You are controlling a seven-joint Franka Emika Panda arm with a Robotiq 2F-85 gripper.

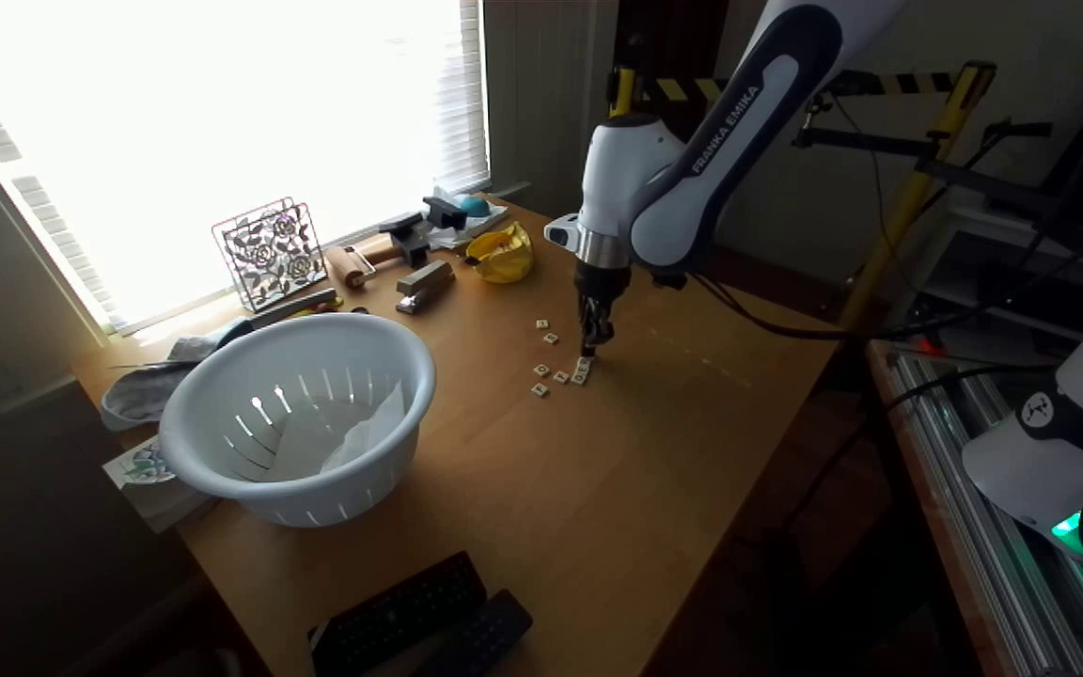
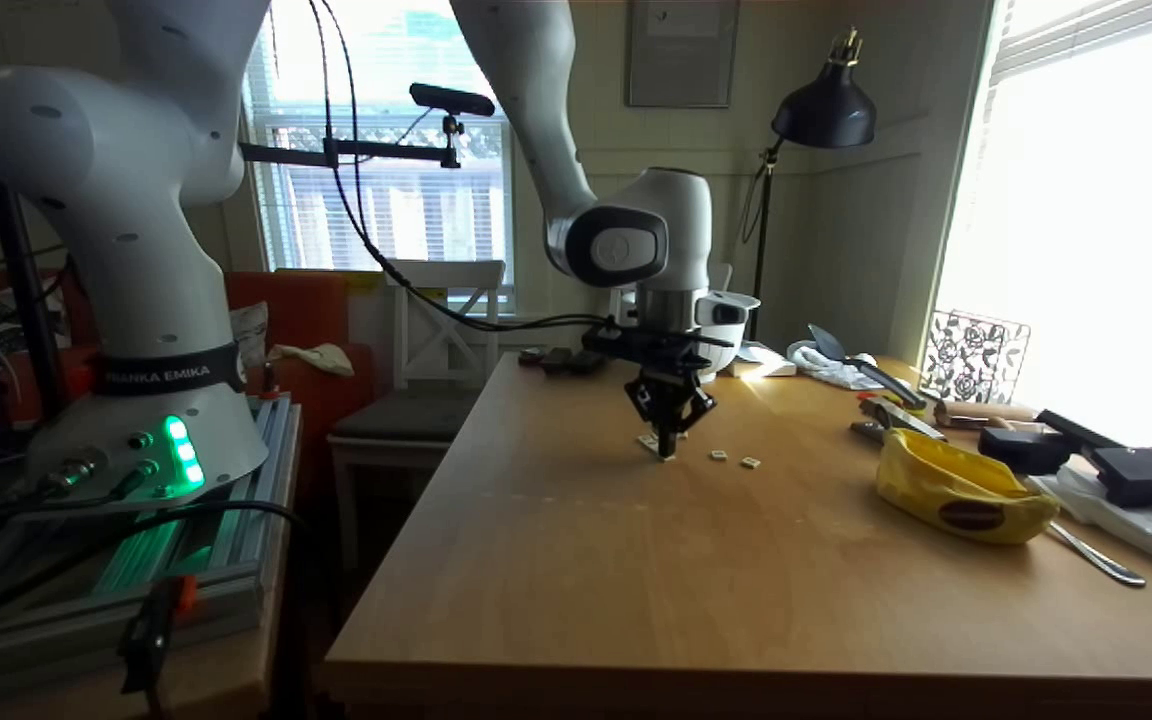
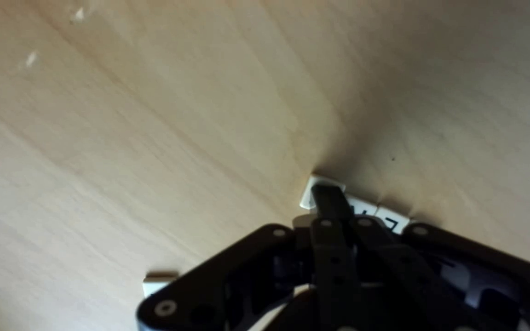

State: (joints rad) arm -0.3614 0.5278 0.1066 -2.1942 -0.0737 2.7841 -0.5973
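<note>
My gripper [image 3: 331, 195] is shut, its dark fingertips together and pointing down. In the wrist view they cover part of a white letter tile [image 3: 308, 197] at the end of a short row. They seem to rest on its top face; nothing shows between them. A second tile [image 3: 361, 206] and a third tile [image 3: 393, 219] continue the row beside the fingers, partly hidden. In both exterior views the gripper [image 1: 588, 348] [image 2: 667, 445] stands at the table surface by the tile row [image 1: 580, 374]. Several loose letter tiles lie near it, such as one [image 1: 540, 389] and another [image 2: 751, 463].
A white slotted basket [image 1: 316, 508] with paper inside stands on the table [image 1: 579, 527]. Dark remotes [image 1: 400, 611] lie near one edge. A yellow pouch [image 1: 504, 263], a stapler [image 1: 424, 285], a wooden roller [image 1: 349, 266] and a rose-pattern holder [image 1: 271, 252] stand along the window side.
</note>
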